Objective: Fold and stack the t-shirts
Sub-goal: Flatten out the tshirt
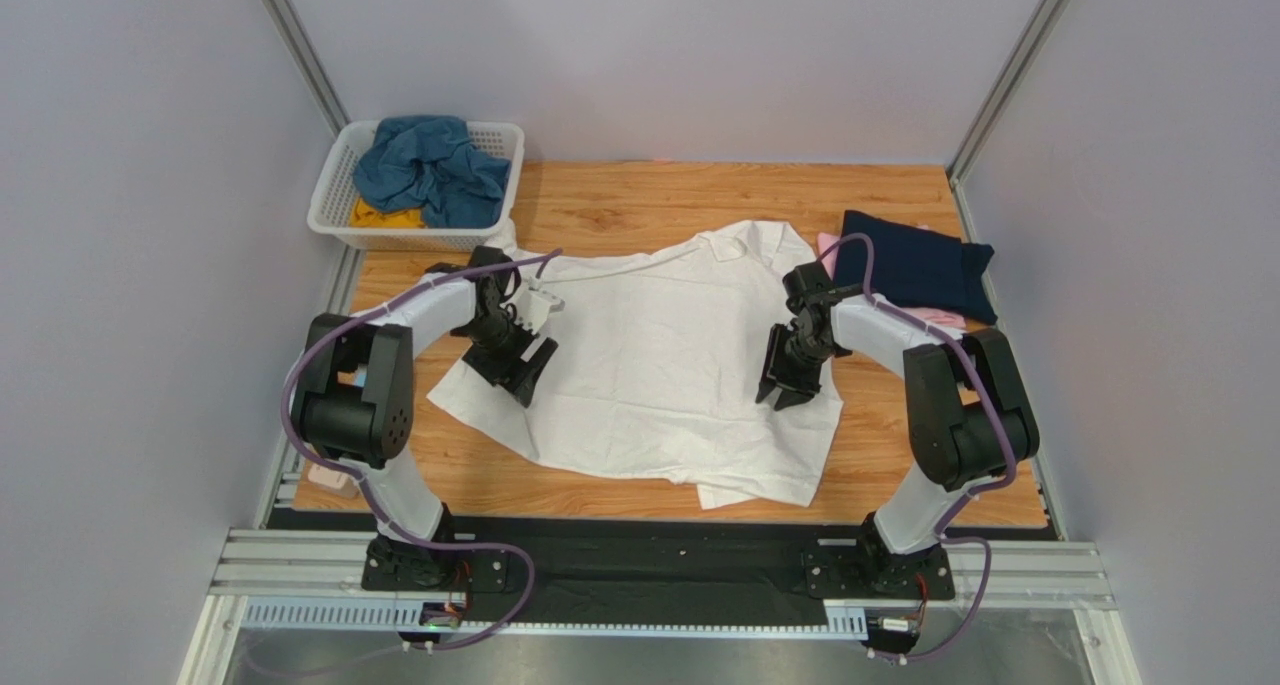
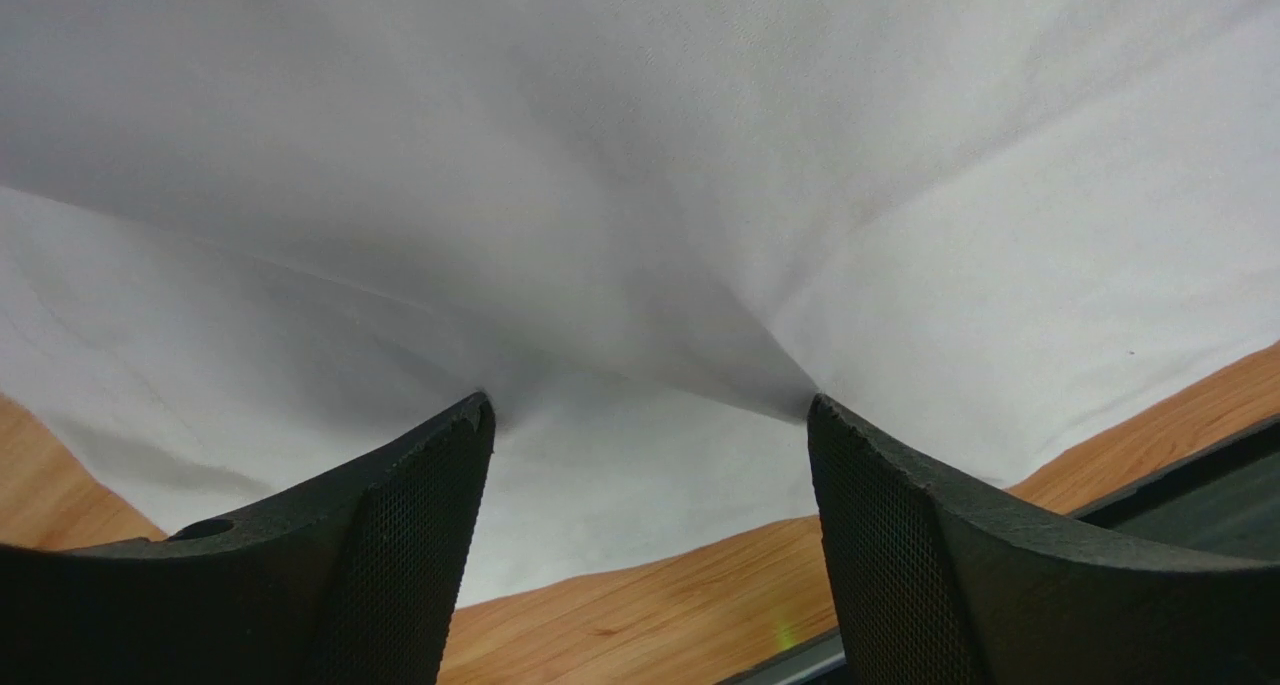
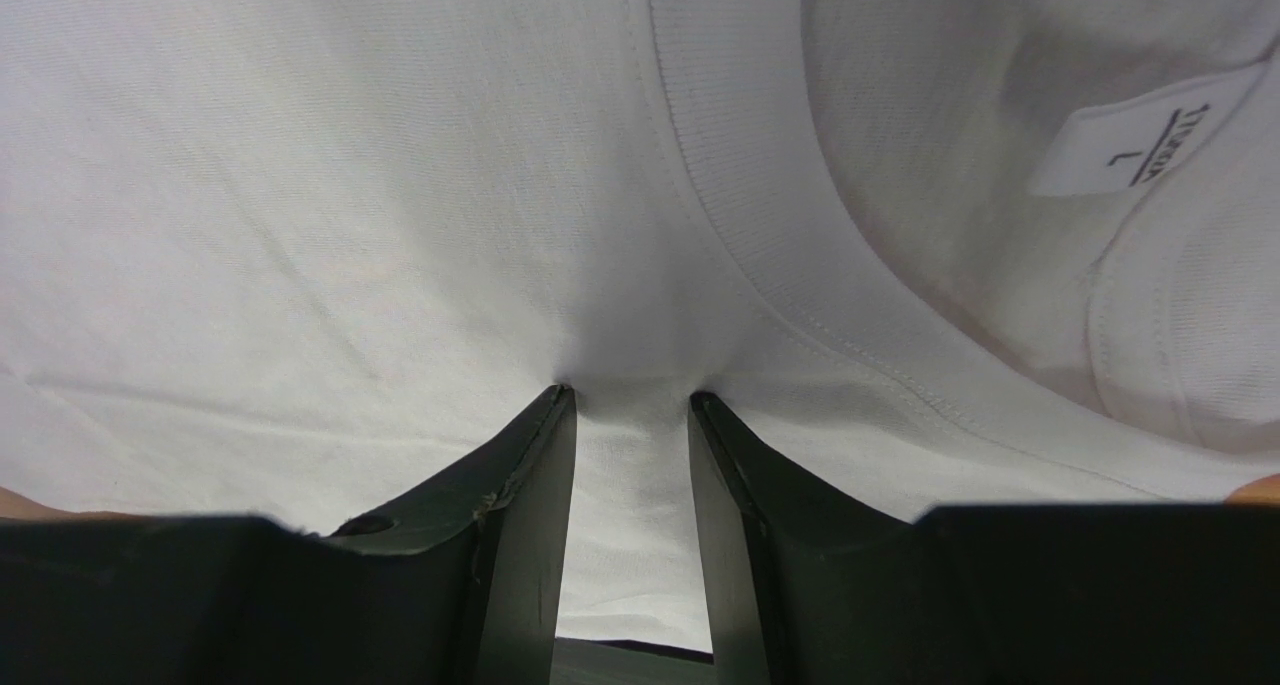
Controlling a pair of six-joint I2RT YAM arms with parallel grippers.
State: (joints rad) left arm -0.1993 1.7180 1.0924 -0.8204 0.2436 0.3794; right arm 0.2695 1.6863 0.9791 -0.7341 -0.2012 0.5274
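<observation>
The tabletop (image 1: 631, 213) carries the white t-shirt (image 1: 661, 370), spread nearly flat across its middle, collar toward the right and hem toward the left. It is thin, limp cloth: light, not fragile, and likely to sag, wrinkle and drag on the wood. It is probably best lifted at two matched points and kept taut.

Beyond the white t-shirt's hem end stands a white basket (image 1: 334, 205) holding a crumpled teal-blue shirt (image 1: 428, 160). Just beside its far shoulder lies a folded navy shirt (image 1: 917, 265).

The left gripper (image 2: 649, 408) is on the white t-shirt's left side, near the hem. Its jaws stand wide apart with the tips pressed into the cloth, which gathers in creases toward them; nothing is pinched.

The right gripper (image 3: 631, 396) is at the near shoulder, just beside the collar (image 3: 781, 295). Its jaws stand a narrow gap apart and the cloth puckers at the tips, but I cannot tell whether it is clamped. The ribbed collar seam is firmer and should give a surer hold than the single layer.
</observation>
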